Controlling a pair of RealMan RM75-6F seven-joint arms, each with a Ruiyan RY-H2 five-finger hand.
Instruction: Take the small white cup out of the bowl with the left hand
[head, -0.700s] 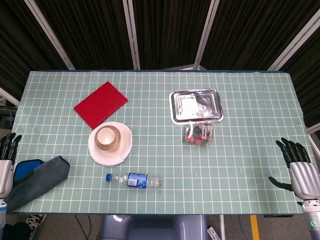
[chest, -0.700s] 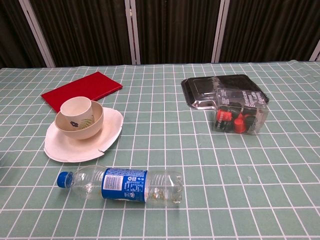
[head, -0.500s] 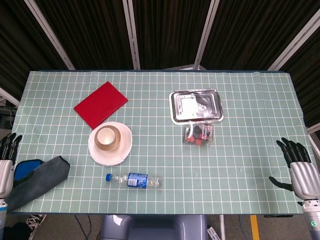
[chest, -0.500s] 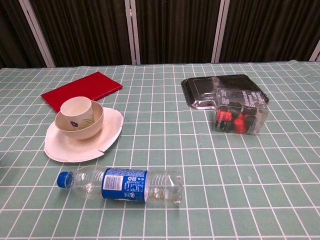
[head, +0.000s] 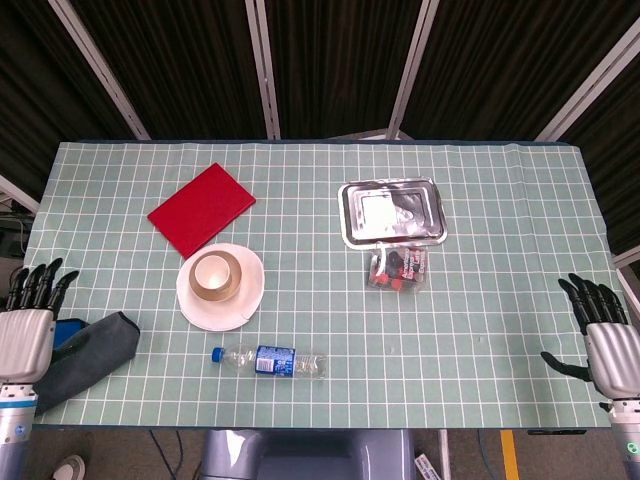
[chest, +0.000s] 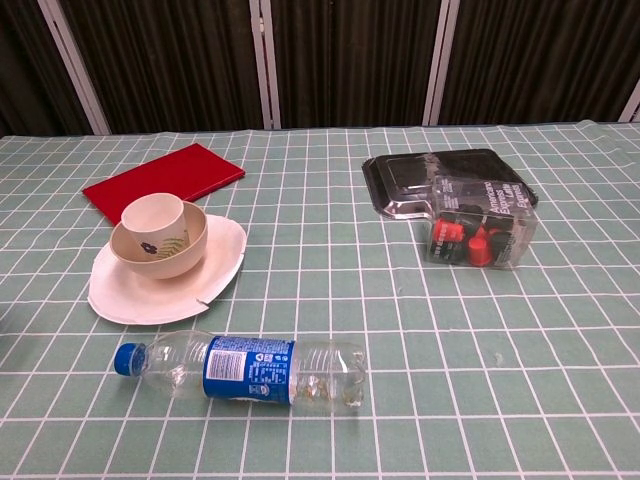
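The small white cup (head: 211, 271) (chest: 152, 213) stands upright inside a tan bowl (head: 214, 288) (chest: 190, 247), which sits on a white plate (head: 250, 293) (chest: 222, 266) left of the table's middle. My left hand (head: 28, 330) hovers at the table's left front corner, well left of the bowl, fingers spread and empty. At the right front corner my right hand (head: 608, 350) is likewise open with nothing in it. Neither hand shows in the chest view.
A red book (head: 200, 208) lies behind the plate. A plastic water bottle (head: 268, 361) (chest: 245, 369) lies on its side in front of it. A dark cloth (head: 88, 352) is beside my left hand. A clear plastic box (head: 395, 266) (chest: 455, 205) with red pieces sits centre right.
My left hand has moved right and slightly forward over the table's edge, now covering the blue part of the cloth. The right hand has stayed still.
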